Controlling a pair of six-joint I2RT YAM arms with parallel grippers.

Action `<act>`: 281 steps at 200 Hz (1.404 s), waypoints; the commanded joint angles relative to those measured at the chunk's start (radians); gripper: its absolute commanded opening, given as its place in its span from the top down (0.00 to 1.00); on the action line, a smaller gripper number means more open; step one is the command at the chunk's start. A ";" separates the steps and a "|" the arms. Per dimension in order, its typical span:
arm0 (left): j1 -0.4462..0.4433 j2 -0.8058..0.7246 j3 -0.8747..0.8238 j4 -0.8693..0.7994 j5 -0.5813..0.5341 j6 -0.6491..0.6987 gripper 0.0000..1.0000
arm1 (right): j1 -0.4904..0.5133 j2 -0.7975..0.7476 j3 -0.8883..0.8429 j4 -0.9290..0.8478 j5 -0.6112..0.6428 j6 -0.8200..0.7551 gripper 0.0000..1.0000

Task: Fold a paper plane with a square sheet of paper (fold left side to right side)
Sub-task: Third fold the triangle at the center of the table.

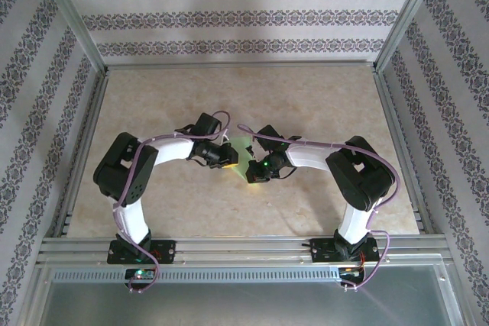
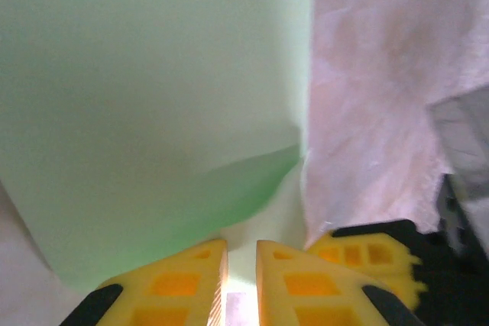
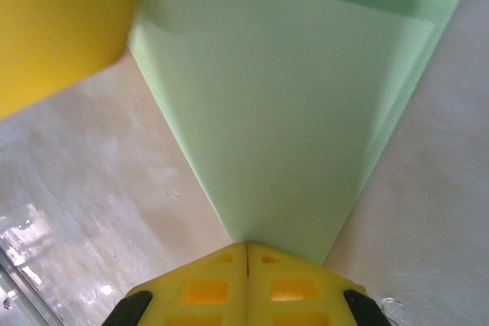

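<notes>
Paper [image 1: 244,154], looks thin and floppy, sits between left gripper [image 1: 228,159] and right gripper [image 1: 254,172] from above. Left wrist: jaws a sliver apart at its edge, can't tell if pinched. Right wrist: jaws clamped on its folded tip; I'd grab edges gently.

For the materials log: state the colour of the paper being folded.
Plain light green paper, unmarked; clearest in the right wrist view.

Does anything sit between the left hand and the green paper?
Nothing visible does. The green paper reaches right up to the left hand, and the right hand pinches its pointed end.
</notes>
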 commanded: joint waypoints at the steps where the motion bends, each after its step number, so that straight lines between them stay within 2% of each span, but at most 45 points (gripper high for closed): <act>1: -0.006 -0.083 -0.068 0.078 0.014 -0.007 0.86 | -0.010 0.050 -0.047 -0.085 0.076 -0.013 1.00; 34: -0.011 -0.110 -0.159 0.164 0.087 0.013 0.91 | -0.009 0.056 -0.043 -0.100 0.100 -0.016 1.00; 74: -0.039 -0.051 -0.121 0.163 0.127 0.073 0.95 | -0.006 0.064 -0.041 -0.109 0.132 -0.013 1.00; 212: -0.063 0.051 -0.049 0.105 0.102 0.140 0.96 | 0.010 0.093 -0.018 -0.125 0.144 -0.015 1.00; 281: -0.060 0.095 -0.053 0.098 0.007 0.154 0.97 | 0.011 0.099 -0.011 -0.170 0.171 -0.042 1.00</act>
